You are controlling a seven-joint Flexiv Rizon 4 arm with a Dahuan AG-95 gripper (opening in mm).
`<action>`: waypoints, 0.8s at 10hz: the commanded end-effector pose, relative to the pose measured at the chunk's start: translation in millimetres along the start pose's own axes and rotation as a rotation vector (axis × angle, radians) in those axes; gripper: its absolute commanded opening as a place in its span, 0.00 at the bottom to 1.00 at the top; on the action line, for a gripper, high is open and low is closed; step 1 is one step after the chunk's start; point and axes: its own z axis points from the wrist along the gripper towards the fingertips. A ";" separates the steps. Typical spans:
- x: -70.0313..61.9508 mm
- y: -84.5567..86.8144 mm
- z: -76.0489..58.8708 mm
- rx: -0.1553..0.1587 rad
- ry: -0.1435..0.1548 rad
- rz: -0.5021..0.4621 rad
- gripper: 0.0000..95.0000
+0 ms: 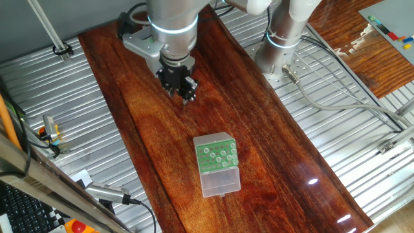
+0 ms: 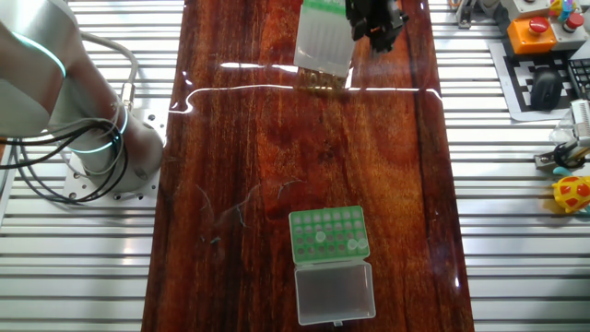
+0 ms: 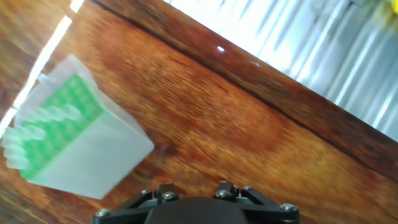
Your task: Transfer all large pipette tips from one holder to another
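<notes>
The low green holder (image 1: 215, 157) (image 2: 329, 232) lies mid-table with its clear lid folded open toward the near edge. Several large pipette tips (image 1: 220, 154) (image 2: 334, 240) stand in its holes. The taller translucent box (image 2: 323, 41) (image 3: 87, 149) stands at the far end, and several pale tips (image 3: 31, 140) stick out of its green top. My gripper (image 1: 181, 90) (image 2: 373, 29) (image 3: 194, 186) hovers just beside that box, well away from the low holder. Its two fingers stand apart, with only bare wood showing between them. The arm hides the box in the first fixed view.
The robot base (image 1: 284, 45) (image 2: 101, 138) is bolted beside the wooden tabletop (image 1: 162, 149). Ribbed metal surrounds the wood on both sides. Cables (image 1: 336, 97), a controller (image 2: 539, 32) and small tools (image 1: 52, 133) lie off the wood.
</notes>
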 end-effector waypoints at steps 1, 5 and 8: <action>-0.7 1.1 0.6 -0.037 -0.024 -0.037 0.40; -65.5 87.6 20.2 -0.013 -0.007 0.112 0.40; -70.7 92.8 19.8 0.021 0.019 0.117 0.20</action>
